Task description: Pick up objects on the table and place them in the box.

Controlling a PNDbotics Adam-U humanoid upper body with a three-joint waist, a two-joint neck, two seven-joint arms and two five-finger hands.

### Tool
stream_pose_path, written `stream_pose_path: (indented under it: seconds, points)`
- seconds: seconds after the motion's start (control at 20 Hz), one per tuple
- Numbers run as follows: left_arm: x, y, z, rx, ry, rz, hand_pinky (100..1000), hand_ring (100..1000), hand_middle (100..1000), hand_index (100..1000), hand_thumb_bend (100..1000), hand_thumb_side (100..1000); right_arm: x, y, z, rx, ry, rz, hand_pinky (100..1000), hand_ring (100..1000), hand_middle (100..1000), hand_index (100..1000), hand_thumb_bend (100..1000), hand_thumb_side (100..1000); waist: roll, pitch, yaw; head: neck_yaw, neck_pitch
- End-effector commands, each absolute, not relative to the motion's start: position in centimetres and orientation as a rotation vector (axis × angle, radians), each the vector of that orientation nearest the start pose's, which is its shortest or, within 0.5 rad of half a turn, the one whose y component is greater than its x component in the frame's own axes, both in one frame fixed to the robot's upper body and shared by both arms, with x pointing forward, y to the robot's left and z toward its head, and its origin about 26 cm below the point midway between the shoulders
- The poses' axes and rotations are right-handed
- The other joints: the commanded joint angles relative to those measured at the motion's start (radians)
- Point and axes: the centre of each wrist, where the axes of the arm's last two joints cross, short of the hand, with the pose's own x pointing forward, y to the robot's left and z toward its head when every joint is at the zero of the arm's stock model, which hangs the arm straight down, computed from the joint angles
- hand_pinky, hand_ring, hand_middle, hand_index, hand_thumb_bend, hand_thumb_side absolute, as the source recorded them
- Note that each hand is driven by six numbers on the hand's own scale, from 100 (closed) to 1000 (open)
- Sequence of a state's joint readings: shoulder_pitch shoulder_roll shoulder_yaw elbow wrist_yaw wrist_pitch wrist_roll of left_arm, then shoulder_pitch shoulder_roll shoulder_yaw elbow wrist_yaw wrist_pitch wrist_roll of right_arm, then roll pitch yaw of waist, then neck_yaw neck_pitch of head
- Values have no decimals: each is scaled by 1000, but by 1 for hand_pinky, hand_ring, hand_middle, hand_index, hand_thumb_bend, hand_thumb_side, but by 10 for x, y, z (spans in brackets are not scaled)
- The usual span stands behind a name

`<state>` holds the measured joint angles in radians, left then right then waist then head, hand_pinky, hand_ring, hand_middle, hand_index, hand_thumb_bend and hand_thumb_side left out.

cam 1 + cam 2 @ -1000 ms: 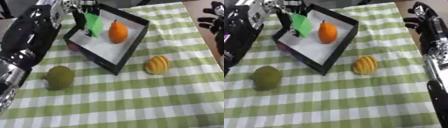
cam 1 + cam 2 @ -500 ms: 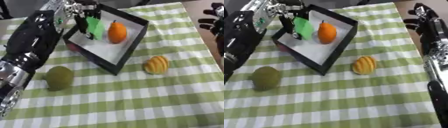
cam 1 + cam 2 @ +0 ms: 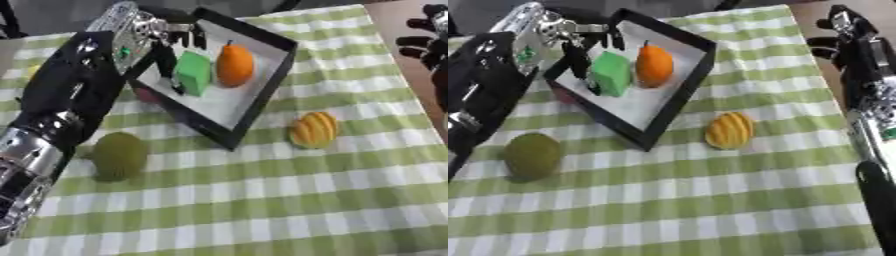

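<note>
The black box (image 3: 255,98) with a white floor stands tilted at the back left of the green checked cloth. In it, a green block (image 3: 192,74) rests against an orange fruit (image 3: 234,65). My left hand (image 3: 168,44) hovers over the box's left side, fingers straight. One finger runs down the block's left face and the others stand above it. On the cloth outside lie a ribbed yellow-orange bread roll (image 3: 313,129), right of the box, and an olive-green round fruit (image 3: 118,155), in front of it. My right hand (image 3: 847,39) rests relaxed at the upper right, off the cloth.
My left forearm (image 3: 66,105) crosses the left side of the cloth, just above the olive fruit. A small reddish thing (image 3: 566,95) shows against the box's outer left wall. Brown table surface (image 3: 394,20) borders the cloth on the right.
The green block has come down onto the box floor beside the orange fruit. My left hand's fingers have stayed close to it. The right hand has stayed put.
</note>
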<state>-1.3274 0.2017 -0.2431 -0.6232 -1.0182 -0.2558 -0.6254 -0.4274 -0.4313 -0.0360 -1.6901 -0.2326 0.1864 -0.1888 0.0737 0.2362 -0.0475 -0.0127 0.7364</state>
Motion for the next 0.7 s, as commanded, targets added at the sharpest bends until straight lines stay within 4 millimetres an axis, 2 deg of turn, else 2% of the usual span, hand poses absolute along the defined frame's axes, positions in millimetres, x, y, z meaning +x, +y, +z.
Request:
stream_pose_path:
  seconds: [0.05,0.25,0.4,0.55,0.65,0.7]
  points:
    - [512,136,280,784,-1285,-1902,780,799,816,863,817,100,353,-301,199,-218,-1968,68,778,703,757,897,100,738,5,-15,3,-1,-2]
    - [509,144,295,807,-1333,-1868,768,774,777,839,759,100,352,-302,198,-222,-1962,72,778,703,757,897,100,738,2,-18,10,-2,2]
    - [505,158,318,846,-1378,-1823,764,766,766,826,748,100,352,-304,196,-232,-1956,74,778,703,757,896,100,737,0,-20,19,-2,6]
    - [500,185,342,912,-1399,-1749,764,765,765,822,745,100,351,-307,195,-245,-1951,73,778,703,756,896,100,736,-1,-23,31,-5,8]
    - [497,200,352,939,-1398,-1702,765,768,768,825,755,100,351,-309,195,-253,-1950,70,778,702,756,895,100,734,-1,-25,37,-6,8]
    - [496,217,356,968,-1377,-1663,766,770,770,826,758,100,350,-311,194,-260,-1948,68,778,702,756,895,100,734,0,-26,44,-10,10]
